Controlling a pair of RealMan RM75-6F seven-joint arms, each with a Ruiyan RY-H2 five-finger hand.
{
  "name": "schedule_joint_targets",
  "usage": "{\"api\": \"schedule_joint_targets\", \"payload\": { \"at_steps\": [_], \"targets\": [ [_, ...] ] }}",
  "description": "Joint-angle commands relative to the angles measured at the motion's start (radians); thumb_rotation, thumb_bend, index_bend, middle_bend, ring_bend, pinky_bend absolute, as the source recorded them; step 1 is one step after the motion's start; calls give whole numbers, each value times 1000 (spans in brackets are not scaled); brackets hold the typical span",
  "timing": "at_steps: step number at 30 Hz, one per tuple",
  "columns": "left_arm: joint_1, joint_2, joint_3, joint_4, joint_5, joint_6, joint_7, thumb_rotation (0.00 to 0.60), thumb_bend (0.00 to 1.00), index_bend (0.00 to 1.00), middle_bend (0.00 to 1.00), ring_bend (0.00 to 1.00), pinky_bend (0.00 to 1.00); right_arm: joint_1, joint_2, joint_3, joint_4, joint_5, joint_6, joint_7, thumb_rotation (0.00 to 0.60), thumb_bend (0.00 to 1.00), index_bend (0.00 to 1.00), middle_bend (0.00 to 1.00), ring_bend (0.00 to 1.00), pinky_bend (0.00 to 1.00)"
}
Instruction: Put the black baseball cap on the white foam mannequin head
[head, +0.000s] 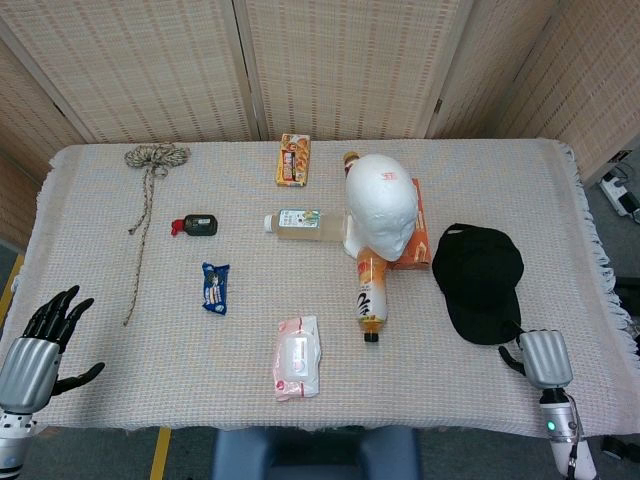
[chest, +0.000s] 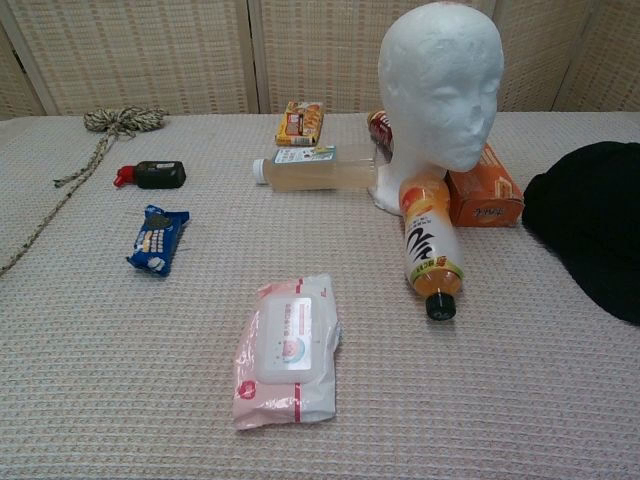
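Note:
The black baseball cap (head: 478, 282) lies flat on the table cloth, right of the white foam mannequin head (head: 382, 203), which stands upright and bare. In the chest view the cap (chest: 590, 225) sits at the right edge and the mannequin head (chest: 440, 90) faces right. My right hand (head: 533, 357) hovers at the table's near right edge, just below the cap's brim, its back toward the camera, a dark thumb sticking out left, nothing in it. My left hand (head: 35, 355) is at the near left corner, fingers spread, empty. The chest view shows neither hand.
An orange drink bottle (head: 370, 290) lies in front of the mannequin's base, an orange box between it and the cap. A clear bottle (head: 300, 224), wipes pack (head: 296, 357), blue packet (head: 215, 287), small black bottle (head: 197, 225), snack box (head: 293, 160) and rope (head: 155, 158) lie further left.

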Motion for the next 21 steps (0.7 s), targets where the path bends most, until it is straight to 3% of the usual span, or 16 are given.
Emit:
{"api": "schedule_joint_targets", "payload": {
  "at_steps": [1, 21],
  "targets": [
    [0, 0, 0, 0, -1, -1, 2, 600, 114, 156, 48, 0, 177, 6, -10, 5, 8, 7, -11, 0, 600, 206, 471, 1000, 1000, 1000],
    [3, -9, -12, 4, -17, 3, 20, 600, 114, 161, 53, 0, 178, 54, -61, 36, 49, 50, -71, -3, 600, 228, 446, 1000, 1000, 1000]
  ]
}}
